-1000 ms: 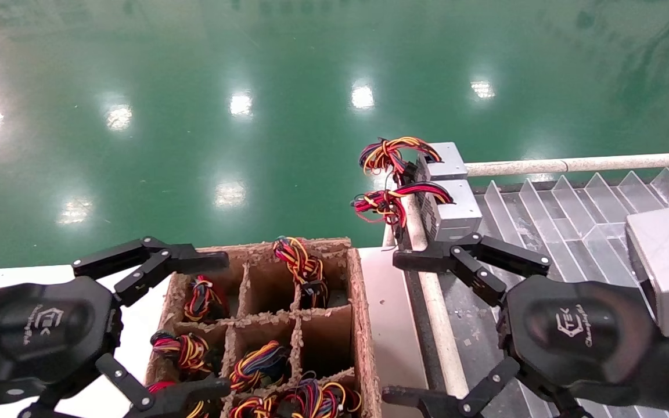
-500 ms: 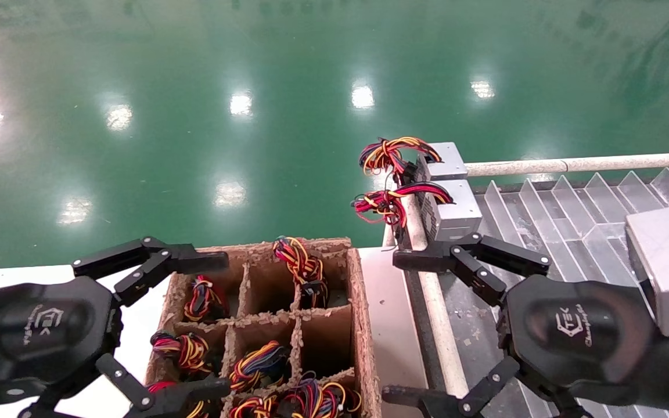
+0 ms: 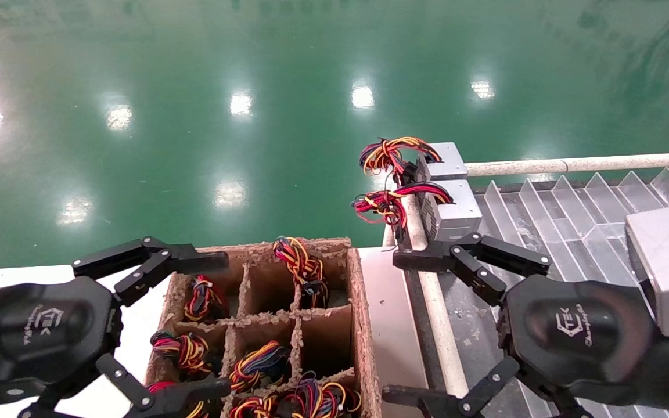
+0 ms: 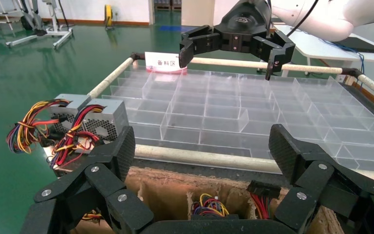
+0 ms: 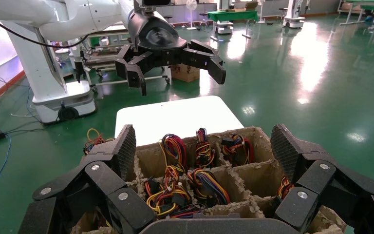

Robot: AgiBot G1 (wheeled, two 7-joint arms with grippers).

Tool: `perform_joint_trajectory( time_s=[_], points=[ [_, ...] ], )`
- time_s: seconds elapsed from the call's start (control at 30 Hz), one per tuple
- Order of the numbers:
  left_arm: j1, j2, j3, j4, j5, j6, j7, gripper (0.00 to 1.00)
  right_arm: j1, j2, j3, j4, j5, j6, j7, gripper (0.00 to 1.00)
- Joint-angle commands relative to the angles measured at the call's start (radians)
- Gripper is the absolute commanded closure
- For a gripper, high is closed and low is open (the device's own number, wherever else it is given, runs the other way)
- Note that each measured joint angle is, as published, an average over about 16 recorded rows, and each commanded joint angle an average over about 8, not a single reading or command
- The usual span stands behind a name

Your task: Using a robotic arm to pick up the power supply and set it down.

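Observation:
The power supply [image 3: 453,212] is a grey box with a vented side and mostly red wires. It rests at the far-left corner of the clear divider tray [image 3: 572,215] and also shows in the left wrist view [image 4: 104,117]. My right gripper [image 3: 398,328] is open, hovering just in front of it, with nothing between the fingers [image 5: 204,146]. My left gripper [image 3: 212,325] is open and empty over the cardboard box [image 3: 363,325]. In its own view the left gripper [image 4: 204,146] looks across the box toward the tray.
A like grey box with yellow-orange wires [image 3: 442,159] stands right behind the power supply. Several wire bundles [image 3: 302,267] fill the cardboard compartments. A white pipe rail [image 3: 572,164] borders the tray. The box stands on a white table [image 5: 175,119]; green floor lies beyond.

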Motion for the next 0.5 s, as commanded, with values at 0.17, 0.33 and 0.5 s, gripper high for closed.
perform_joint_trajectory(
  time_s=[0.17, 0.33, 0.5],
  points=[
    [0.0, 0.0, 0.0, 0.0, 0.0, 0.0, 0.0, 0.0, 0.0, 0.0, 0.0, 0.0, 0.0, 0.0, 0.0, 0.0],
    [0.0, 0.0, 0.0, 0.0, 0.0, 0.0, 0.0, 0.0, 0.0, 0.0, 0.0, 0.0, 0.0, 0.0, 0.0, 0.0],
    [0.0, 0.0, 0.0, 0.0, 0.0, 0.0, 0.0, 0.0, 0.0, 0.0, 0.0, 0.0, 0.0, 0.0, 0.0, 0.0]
  ],
)
